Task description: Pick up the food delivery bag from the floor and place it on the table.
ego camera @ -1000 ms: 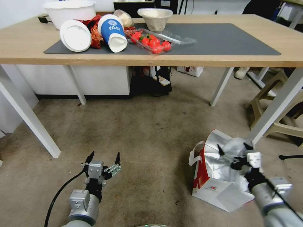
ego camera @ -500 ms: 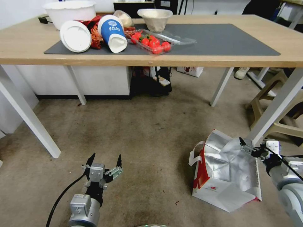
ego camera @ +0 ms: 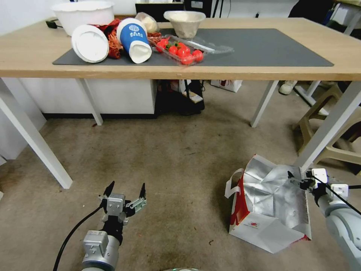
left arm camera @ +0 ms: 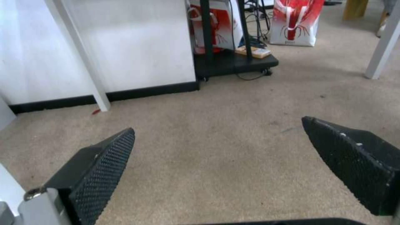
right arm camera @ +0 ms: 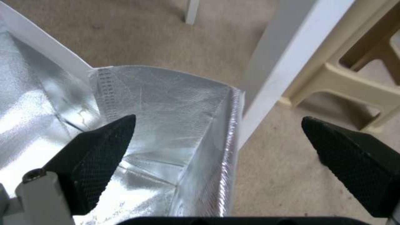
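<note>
Right gripper (ego camera: 301, 180) spread wide astride foil-lined rim of boxy white-and-red paper delivery bag (ego camera: 263, 205) on brownish carpet floor (ego camera: 169, 158) (likely light, crumply; best pinched at rim), left gripper (ego camera: 126, 190) likewise agape, idle.

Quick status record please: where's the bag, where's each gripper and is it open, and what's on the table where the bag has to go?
bag: on the floor, mouth open, foil lining showing, beside a white table leg
right gripper: open, straddling the bag's right-hand rim, one finger inside, one outside; nothing gripped
left gripper: open, low over bare floor, apart from the bag
table: mat bare on its right half; cups, bowls and a tomato tray on the left
task state: bag not yet lifted
</note>
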{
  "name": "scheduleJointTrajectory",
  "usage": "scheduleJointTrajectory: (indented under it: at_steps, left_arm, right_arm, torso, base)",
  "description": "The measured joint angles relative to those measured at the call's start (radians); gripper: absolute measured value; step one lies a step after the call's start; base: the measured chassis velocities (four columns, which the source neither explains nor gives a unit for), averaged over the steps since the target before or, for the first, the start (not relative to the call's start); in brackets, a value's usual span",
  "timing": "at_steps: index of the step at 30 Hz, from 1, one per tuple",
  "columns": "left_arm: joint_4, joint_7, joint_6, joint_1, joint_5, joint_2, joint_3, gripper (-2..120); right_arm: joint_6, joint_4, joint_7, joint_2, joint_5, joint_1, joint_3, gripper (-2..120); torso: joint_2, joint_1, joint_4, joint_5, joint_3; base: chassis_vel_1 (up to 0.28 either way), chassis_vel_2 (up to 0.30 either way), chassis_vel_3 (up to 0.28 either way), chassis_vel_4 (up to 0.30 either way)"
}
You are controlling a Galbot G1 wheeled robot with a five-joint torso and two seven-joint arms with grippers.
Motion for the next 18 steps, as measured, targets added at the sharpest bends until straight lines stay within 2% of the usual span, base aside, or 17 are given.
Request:
scheduleJointTrajectory:
  at_steps: [6, 14, 18]
  left_arm:
    - [0.018, -0.002, -0.004, -0.004, 0.0, 0.002, 0.004, 100]
    - [0.035, -0.005, -0.008, -0.012, 0.0, -0.001, 0.005, 100]
    - [0.039, -0.008, -0.018, -0.008, 0.005, -0.002, 0.001, 100]
  right_arm:
    - [-0.037, -0.07, -0.003, -0.039, 0.023, 0.056, -0.057, 100]
    - [-0.059, -0.108, -0.003, -0.039, 0.023, 0.093, -0.107, 100]
    - [-0.097, -0.124, 0.027, -0.031, 0.015, 0.114, -0.138, 89]
  torso:
    - [0.0, 0.0, 0.0, -0.0001, 0.0]
    - [0.0, 0.0, 0.0001, -0.0002, 0.0]
    - [0.0, 0.0, 0.0, -0.0001, 0.0]
  base:
    - [0.0, 0.0, 0.0, 0.0]
    - [0.0, 0.0, 0.0, 0.0]
    - [0.0, 0.0, 0.0, 0.0]
